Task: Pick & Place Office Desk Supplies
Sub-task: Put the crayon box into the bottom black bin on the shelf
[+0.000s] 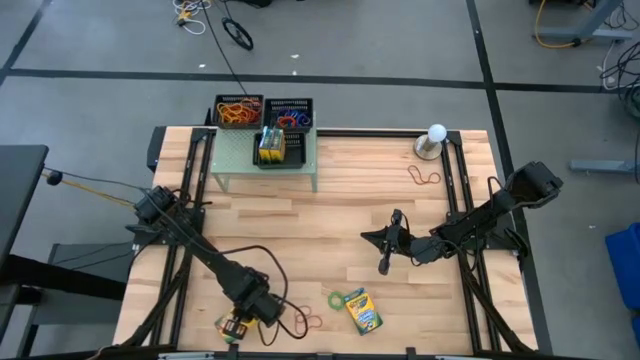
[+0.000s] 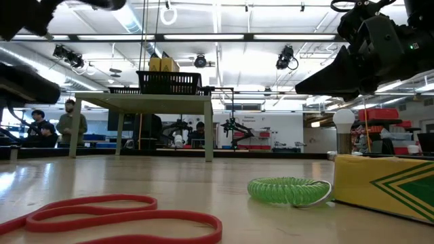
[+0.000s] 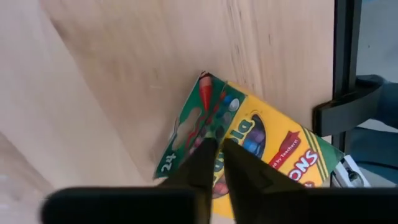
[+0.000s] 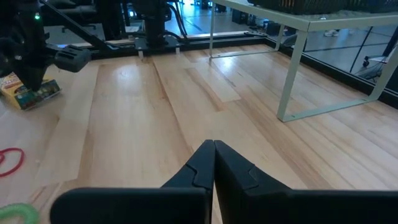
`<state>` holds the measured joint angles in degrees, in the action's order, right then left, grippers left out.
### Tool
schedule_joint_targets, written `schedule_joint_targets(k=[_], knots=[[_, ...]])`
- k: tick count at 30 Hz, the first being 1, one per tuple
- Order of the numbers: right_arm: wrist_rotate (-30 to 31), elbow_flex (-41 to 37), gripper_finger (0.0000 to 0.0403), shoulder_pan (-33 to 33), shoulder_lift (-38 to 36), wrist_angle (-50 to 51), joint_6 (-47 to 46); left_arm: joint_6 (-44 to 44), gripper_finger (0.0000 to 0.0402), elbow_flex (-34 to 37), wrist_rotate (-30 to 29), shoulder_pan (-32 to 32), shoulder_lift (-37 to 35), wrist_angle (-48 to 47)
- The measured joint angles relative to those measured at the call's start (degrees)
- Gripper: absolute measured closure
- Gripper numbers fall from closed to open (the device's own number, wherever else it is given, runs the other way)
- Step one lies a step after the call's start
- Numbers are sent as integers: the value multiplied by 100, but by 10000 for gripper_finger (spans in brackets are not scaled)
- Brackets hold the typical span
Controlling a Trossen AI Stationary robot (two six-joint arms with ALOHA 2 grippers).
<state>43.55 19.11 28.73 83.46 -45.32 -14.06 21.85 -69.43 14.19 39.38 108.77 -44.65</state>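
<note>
Overhead view straight down, table-level view across, both sharing the green coil (image 1: 334,298) beside wrist close-ups.

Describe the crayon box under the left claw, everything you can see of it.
The crayon box is a small flat cardboard pack, yellow with a green chevron end and printed crayon tips, lettering partly readable. It lies flat on the wooden table at the near left corner, close to the edge, skewed to the boards. The left claw is right over its face with fingers nearly together; whether they pinch it I cannot tell.

Grey floor (image 1: 400,40) with dark lines surrounds the wooden table (image 1: 330,200); ceiling lights (image 2: 224,68) glow overhead.
</note>
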Motion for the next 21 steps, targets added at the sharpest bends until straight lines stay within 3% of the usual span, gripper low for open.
schedule_joint_targets(k=[3,12,16,21], knots=[[1,-1,391,1,0,0,0,4,393,-147,-65,-2,0,-165],[0,0,391,0,1,-11,0,429,398,-714,-1016,-161,-140,-698],[0,-1,391,0,0,-31,0,1294,398,-730,-1955,-277,-335,-645],[0,-1,391,0,0,-31,0,3152,399,-730,-3334,-350,-390,-622]])
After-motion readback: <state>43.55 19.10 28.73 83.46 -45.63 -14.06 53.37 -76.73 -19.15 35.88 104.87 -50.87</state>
